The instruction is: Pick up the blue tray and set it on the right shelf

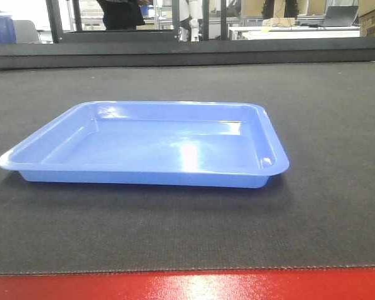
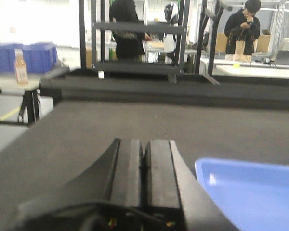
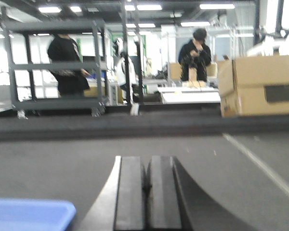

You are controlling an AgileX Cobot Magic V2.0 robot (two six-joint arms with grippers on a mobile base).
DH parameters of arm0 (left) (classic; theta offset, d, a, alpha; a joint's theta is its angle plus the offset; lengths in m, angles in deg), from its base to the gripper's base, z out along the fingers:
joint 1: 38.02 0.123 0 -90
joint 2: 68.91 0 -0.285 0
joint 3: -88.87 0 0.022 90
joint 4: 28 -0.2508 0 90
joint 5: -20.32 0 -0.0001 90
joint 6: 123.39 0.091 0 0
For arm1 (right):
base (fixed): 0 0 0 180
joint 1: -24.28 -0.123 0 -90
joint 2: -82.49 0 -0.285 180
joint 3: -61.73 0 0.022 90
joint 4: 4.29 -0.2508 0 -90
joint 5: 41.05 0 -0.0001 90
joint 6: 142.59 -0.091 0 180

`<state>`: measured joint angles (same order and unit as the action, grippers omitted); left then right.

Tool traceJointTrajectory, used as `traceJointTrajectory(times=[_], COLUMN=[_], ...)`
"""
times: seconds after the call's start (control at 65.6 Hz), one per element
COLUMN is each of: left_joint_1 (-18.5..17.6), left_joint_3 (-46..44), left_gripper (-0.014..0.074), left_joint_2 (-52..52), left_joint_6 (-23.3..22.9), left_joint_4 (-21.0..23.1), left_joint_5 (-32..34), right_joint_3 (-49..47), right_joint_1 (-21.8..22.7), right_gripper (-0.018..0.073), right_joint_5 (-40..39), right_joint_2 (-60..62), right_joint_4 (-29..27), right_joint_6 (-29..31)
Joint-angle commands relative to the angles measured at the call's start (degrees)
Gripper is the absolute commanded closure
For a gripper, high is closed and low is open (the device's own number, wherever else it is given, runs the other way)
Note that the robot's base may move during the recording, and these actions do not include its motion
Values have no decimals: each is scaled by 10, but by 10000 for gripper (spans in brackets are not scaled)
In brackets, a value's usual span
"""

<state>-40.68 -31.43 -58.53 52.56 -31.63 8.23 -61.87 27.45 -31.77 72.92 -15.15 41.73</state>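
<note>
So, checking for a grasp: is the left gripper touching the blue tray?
Apart. The front view shows the whole blue tray with no left gripper on it.

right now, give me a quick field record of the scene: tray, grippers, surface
tray: blue tray, empty, lying flat
surface: black mat with a red edge at the near side
left gripper: shut, holding nothing, tray off to its right
right gripper: shut, holding nothing, tray off to its left
contact: neither gripper touches the tray
background: cardboard box, dark rack, people standing
</note>
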Motion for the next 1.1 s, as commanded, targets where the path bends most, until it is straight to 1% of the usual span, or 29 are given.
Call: traceJointTrajectory(times=[0.0, 0.061, 0.107, 0.183, 0.244, 0.29, 0.32, 0.442, 0.534, 0.595, 0.64, 0.717, 0.808, 0.9, 0.96, 1.082], left_joint_1=[-6, -10, -11, -11, -13, -27, -39, -103, -159, -190, -204, -209, -206, -194, -187, -172], left_joint_3=[-106, -163, -197, -239, -262, -277, -285, -336, -376, -410, -438, -481, -534, -576, -606, -647], left_gripper=[589, 486, 388, 224, 146, 122, 121, 123, 123, 123, 123, 123, 123, 123, 123, 123], left_joint_2=[57, 101, 133, 192, 236, 265, 284, 362, 422, 468, 505, 571, 653, 726, 769, 845], left_joint_6=[3, 3, 3, 3, 3, 3, 3, 8, 14, 14, 14, 14, 14, 5, -16, -32], left_joint_4=[-13, -13, -13, -12, -11, -6, -6, -3, 2, 2, 2, 2, 2, 2, 2, 2], left_joint_5=[-20, -61, -86, -120, -141, -145, -145, -146, -152, -180, -209, -255, -311, -351, -377, -402], right_joint_3=[-81, -129, -155, -186, -203, -216, -224, -285, -346, -386, -413, -460, -505, -549, -578, -634], right_joint_1=[3, 3, 3, 1, -14, -29, -40, -107, -175, -220, -245, -276, -284, -283, -283, -283], right_gripper=[478, 393, 307, 131, 4, -60, -83, -64, -64, -64, -64, -64, -64, -64, -64, -64], right_joint_5=[36, 71, 83, 83, 79, 83, 87, 132, 165, 185, 204, 248, 298, 338, 365, 436], right_joint_2=[-55, -101, -134, -191, -229, -262, -286, -380, -458, -510, -552, -631, -721, -789, -829, -896], right_joint_4=[-3, -3, -3, -3, -3, -3, -3, -28, -36, -36, -36, -36, -36, -19, 23, 148], right_joint_6=[1, 1, 1, 1, 1, 1, 1, 1, 1, 1, 1, 1, -4, -49, -103, -244])
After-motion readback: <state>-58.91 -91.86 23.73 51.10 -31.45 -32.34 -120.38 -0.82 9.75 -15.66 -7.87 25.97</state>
